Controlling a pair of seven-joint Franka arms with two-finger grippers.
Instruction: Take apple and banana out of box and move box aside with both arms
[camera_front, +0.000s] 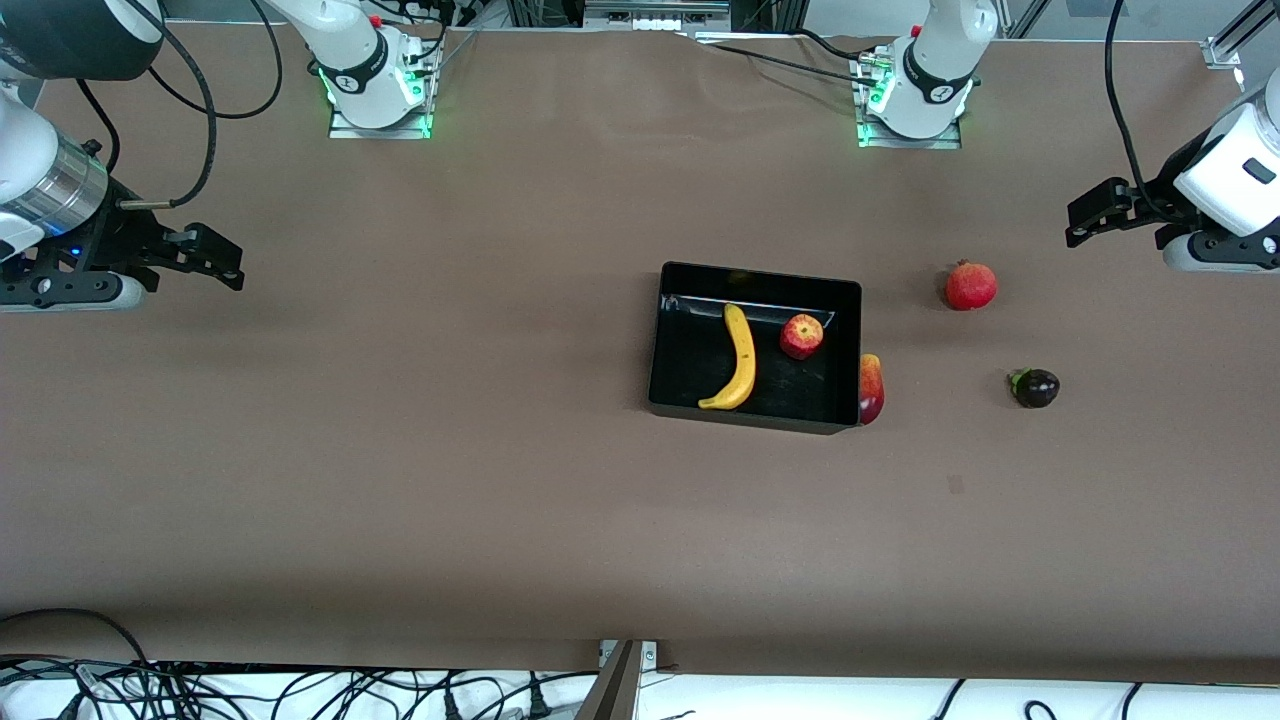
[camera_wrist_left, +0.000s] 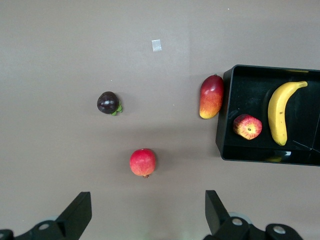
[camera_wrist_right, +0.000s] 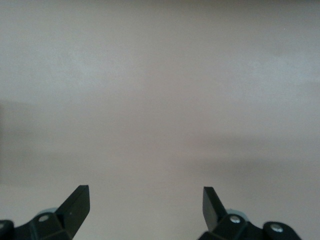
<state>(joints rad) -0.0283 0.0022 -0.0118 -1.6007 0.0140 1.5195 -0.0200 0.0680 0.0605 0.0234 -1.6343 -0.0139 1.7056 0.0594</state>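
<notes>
The black tray sits near the table's middle, also in the left wrist view. In it lie the yellow banana and the red apple. My left gripper is open and empty, up over the table at the left arm's end, near a round red fruit. My right gripper is open and empty over bare table at the right arm's end. Both arms wait away from the tray.
A red-yellow mango lies against the tray's wall on the left arm's side. A round red pomegranate-like fruit and a dark purple fruit lie on the brown table toward the left arm's end.
</notes>
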